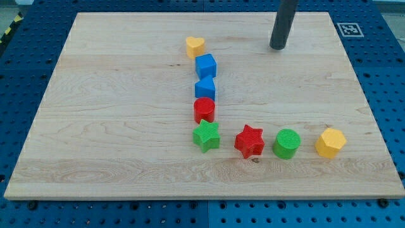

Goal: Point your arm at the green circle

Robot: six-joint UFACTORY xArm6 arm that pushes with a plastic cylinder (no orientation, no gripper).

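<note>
The green circle (286, 143) sits near the view's bottom right, between a red star (249, 140) on its left and a yellow hexagon (330, 142) on its right. My tip (277, 47) rests on the board near the view's top right, far above the green circle and clear of every block. A green star (207, 135) lies left of the red star. Above it runs a column: a red round block (204, 109), a blue block (205, 88), a blue cube (205, 66) and a yellow heart (195, 46).
The blocks lie on a wooden board (114, 126) set on a blue perforated table (389, 82). A black-and-white marker tag (347, 29) sits at the board's top right corner.
</note>
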